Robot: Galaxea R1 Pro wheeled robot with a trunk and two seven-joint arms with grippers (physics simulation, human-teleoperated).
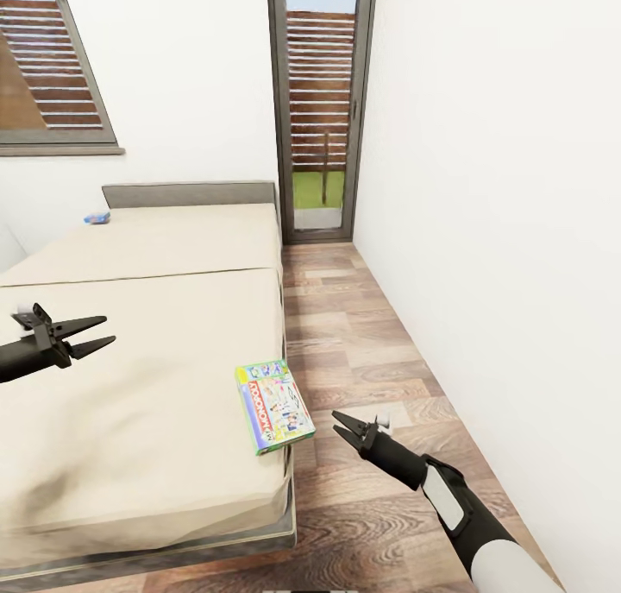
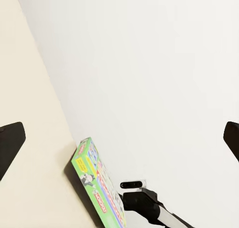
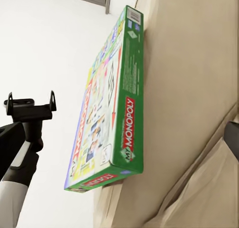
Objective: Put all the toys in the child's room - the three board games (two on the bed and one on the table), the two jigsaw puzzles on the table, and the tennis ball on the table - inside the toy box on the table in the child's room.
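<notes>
Right gripper (image 1: 343, 424) nearest at 5 o'clock, jaws wide open, holding nothing, aimed at green board game (image 1: 273, 405).

Lies flat at the bed (image 1: 155, 334) mattress's near corner, one corner overhanging the edge, just beside the right fingertips at 10 o'clock from them. Left gripper (image 1: 97, 334) hovering over the mattress at 9 o'clock, jaws apart, empty. Small blue board game (image 1: 97, 217) far off at 11 o'clock by the grey headboard (image 1: 190, 194). Likely risk: nudging the overhanging box sideways, tipping it onto the wooden floor (image 1: 362, 351); also closing on the thin edge at an angle and losing grip. No toy box in sight yet.
</notes>
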